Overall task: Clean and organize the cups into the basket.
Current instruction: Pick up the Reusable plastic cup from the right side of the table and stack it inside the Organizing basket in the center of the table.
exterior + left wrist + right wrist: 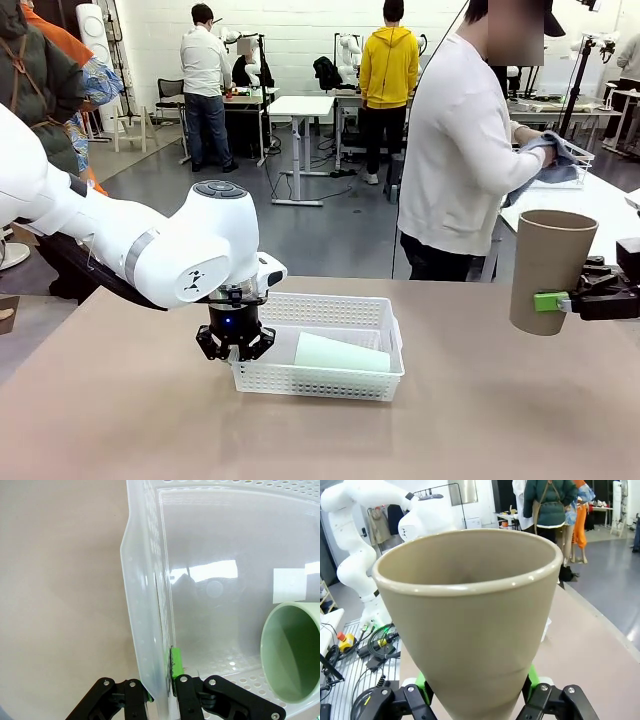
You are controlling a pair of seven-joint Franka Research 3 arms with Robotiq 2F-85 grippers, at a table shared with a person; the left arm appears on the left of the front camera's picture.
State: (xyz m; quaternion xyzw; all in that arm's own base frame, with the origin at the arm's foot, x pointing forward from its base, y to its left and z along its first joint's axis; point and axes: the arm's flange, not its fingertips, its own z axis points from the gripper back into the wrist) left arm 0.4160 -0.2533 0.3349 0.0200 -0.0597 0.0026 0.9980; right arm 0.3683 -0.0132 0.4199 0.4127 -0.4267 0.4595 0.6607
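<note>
A white mesh basket (385,322) stands in the middle of the table. A pale mint green cup (342,353) lies on its side inside it, mouth towards the left wall (295,650). My left gripper (236,343) points straight down and is shut on the basket's left wall (145,605), one finger inside and one outside (161,682). At the right edge, a brown cup (548,268) hangs upright above the table with my right gripper (572,300) shut on its lower side. In the right wrist view the brown cup (470,615) rises between the green pads (422,680).
A person in a white top stands at the far right side, hands on a blue-grey cloth (545,155) over a white wire basket (578,158) on a neighbouring table. The brown tabletop (150,420) is bare in front of and left of the basket.
</note>
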